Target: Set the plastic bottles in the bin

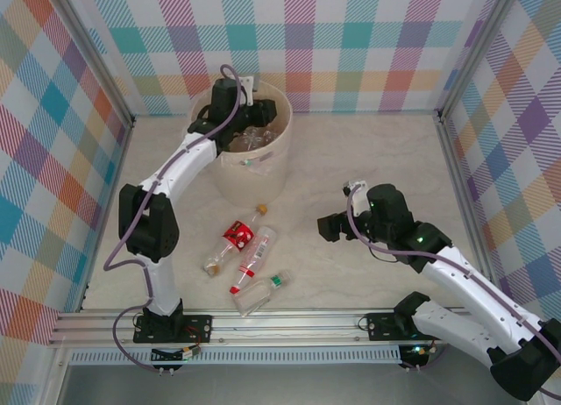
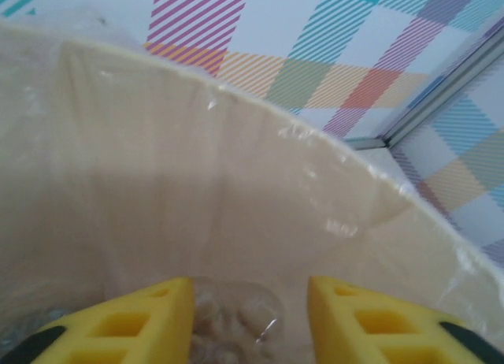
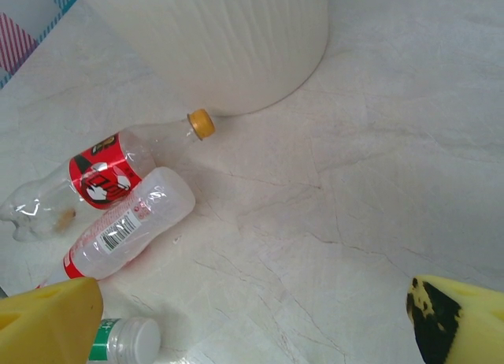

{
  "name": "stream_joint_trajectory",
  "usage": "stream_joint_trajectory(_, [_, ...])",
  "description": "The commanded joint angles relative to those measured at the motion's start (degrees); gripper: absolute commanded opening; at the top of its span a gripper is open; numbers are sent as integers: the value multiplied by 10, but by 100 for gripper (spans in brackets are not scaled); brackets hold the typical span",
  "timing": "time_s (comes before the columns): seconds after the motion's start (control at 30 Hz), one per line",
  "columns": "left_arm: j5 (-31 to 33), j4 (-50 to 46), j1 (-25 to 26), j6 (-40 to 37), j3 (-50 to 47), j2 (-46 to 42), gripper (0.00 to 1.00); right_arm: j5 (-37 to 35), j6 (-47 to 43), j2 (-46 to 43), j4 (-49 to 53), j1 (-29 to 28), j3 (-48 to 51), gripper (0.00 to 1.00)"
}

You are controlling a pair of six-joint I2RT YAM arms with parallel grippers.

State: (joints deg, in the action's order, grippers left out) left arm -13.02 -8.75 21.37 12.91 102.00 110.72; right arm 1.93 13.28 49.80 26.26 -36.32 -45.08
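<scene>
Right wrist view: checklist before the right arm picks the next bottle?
1. Right end effector open and empty: ok.
2. Targets on the table: orange-cap bottle, white-label bottle and green-label bottle, all lying down: ok.
3. Orange-cap and white-label bottles far enough apart for a clean grasp: cannot tell, they lie side by side.
4. Bin upright: ok.
5. Bin opening free for a drop: not ok, left end effector hangs open inside the rim.
</scene>
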Motion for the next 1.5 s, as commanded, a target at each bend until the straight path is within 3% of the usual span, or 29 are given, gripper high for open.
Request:
stream_joint_trajectory(0.0, [-23,-10,5,5,45,6,50,-1,11,5,27,4,-24,99])
stream_joint_trajectory(0.1, [-5,-45,4,-24,78,-7,63,9,25,7,47,2,-21,98])
stream_joint_trajectory(0.3, [32,-153,-9,-97,135,-60,98,32,47,39,28,-10,-6,96])
stream_joint_trajectory(0.33, [43,-168,-12,-111,137,-76,100,33,47,46,22,-10,-6,96])
stream_joint_trajectory(0.6, [148,-368,-34,-159,102,-265,100,-10,50,76,-23,12,-27,96])
stream_joint_trajectory(0.97, [218,-522,-35,36,-232,-571,100,52,69,84,10,183,-65,96])
stream_joint_trajectory(1.17, [149,-502,-35,165,-370,-631,98,73,86,81,-17,217,-45,96])
stream_joint_trajectory(1.47, [171,-485,-35,156,-475,-640,91,80,79,70,-17,230,-23,96])
